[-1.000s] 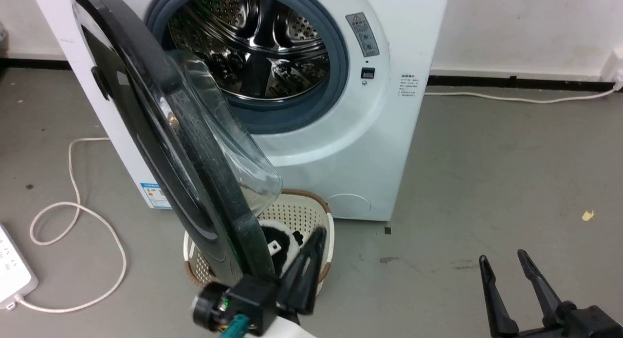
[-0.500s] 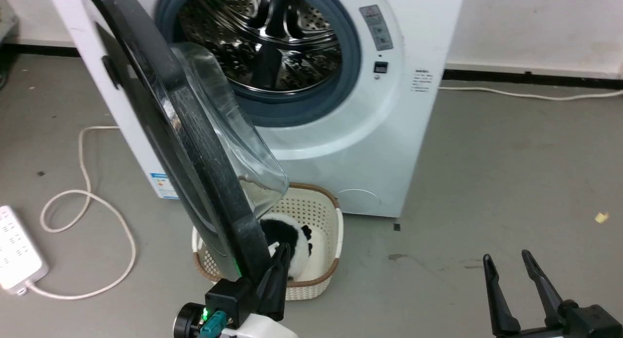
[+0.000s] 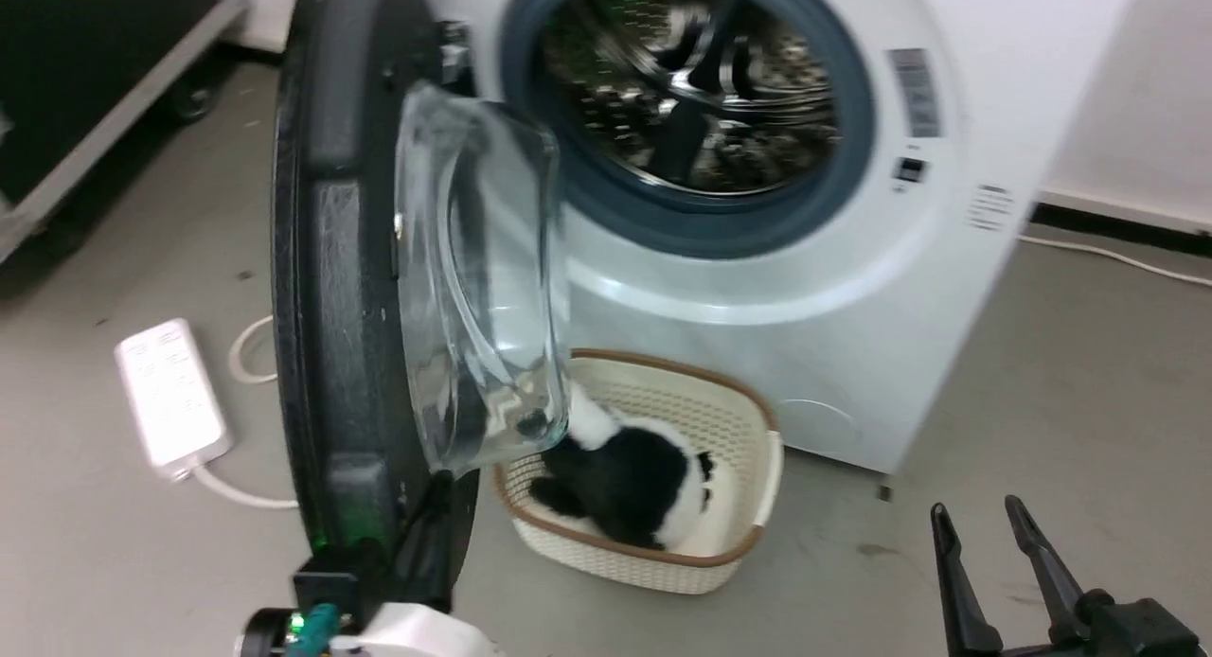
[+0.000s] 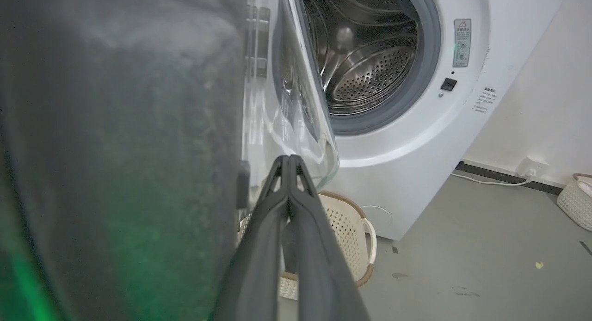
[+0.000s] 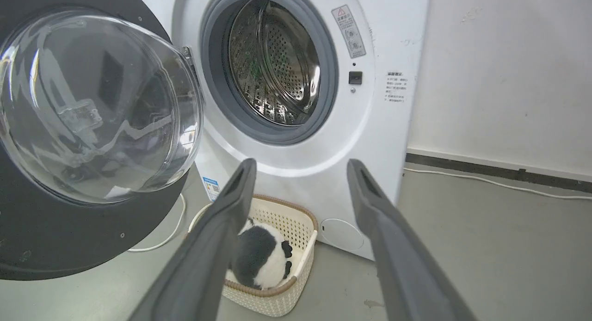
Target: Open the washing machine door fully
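Head view shows the washing machine door (image 3: pixel 331 259) nearly edge-on. It hangs from its hinge at the left edge of the washing machine (image 3: pixel 947 288) front and stands roughly square to it. The grey-rimmed drum (image 3: pixel 701 89) opening is uncovered, so the larger part of the job looks done. What is left, by my judgement, is the final swing of the door outward toward the machine's left side until the hinge stops.

The left gripper (image 4: pixel 289 160) sits low by the door's bottom edge, on its inner side. The head picture is blurred there, so it probably touches the black face, though I cannot be sure.

The left wrist view settles what the head view cannot: its jaws are pressed together with nothing between them, tips just under the rim of the glass bowl (image 4: pixel 296 103).

The right wrist view gives the door's inner face almost full-on, bowl bulging toward the drum, and shows the right gripper (image 5: pixel 300 166) with jaws spread wide and empty, well apart from the door.

A basket (image 5: pixel 305 247) holding a black-and-white plush toy (image 5: pixel 259 256) stands on the floor against the machine's lower front edge, beneath the bowl.
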You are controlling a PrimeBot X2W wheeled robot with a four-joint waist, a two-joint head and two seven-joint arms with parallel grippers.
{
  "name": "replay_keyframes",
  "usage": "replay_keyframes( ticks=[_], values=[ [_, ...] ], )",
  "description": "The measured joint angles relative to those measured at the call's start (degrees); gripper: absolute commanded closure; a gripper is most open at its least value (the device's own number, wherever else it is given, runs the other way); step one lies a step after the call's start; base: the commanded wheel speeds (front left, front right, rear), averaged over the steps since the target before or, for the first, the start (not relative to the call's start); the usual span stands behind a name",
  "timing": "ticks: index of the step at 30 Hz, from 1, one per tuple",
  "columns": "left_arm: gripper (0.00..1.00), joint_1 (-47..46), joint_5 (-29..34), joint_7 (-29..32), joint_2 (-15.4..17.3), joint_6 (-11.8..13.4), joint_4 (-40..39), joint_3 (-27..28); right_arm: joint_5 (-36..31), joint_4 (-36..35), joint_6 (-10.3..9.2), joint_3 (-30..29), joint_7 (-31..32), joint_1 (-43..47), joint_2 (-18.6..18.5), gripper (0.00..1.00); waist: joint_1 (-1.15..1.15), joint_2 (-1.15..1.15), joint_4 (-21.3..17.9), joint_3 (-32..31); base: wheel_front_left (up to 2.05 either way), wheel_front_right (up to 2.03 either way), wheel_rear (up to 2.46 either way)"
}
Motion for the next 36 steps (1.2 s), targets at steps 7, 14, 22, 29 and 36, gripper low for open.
replay_keyframes(
  ticks=[7, 14, 22, 29, 36],
  values=[
    [1.0, 0.2, -2.2, 0.8, 2.4, 1.6, -1.6, 4.5, -0.3, 0.0, 0.0, 0.5, 0.0, -0.2, 0.0, 0.0, 0.0, 0.0, 4.8, 1.8, 0.0, 0.0, 0.0],
    [1.0, -2.6, -6.2, 1.8, 6.7, 1.8, -0.4, 11.8, -2.7, -0.5, 0.0, 0.8, 0.1, -1.8, -0.2, 0.0, 0.01, 0.0, 6.6, 7.5, 0.0, 0.0, 0.0],
    [1.0, -8.7, -10.5, 2.5, 13.1, 1.0, 5.4, 19.7, -2.9, -1.6, 0.01, 0.4, 1.0, -3.1, -1.6, 0.0, 0.01, 0.0, 6.4, 12.5, 0.0, 0.0, 0.0],
    [1.0, -15.6, -15.2, 2.9, 19.2, -0.6, 14.7, 26.6, -3.1, -2.7, 0.01, -0.1, 1.5, -4.5, -3.0, 0.0, 0.01, 0.0, 4.6, 16.4, 0.0, 0.0, 0.0],
    [1.0, -19.8, -17.0, 0.3, 21.2, -3.2, 22.3, 28.0, -2.7, -3.0, 0.0, -0.6, 1.6, -5.1, -3.5, 0.0, 0.01, 0.0, 3.4, 17.5, 0.0, 0.0, 0.0]
  ],
)
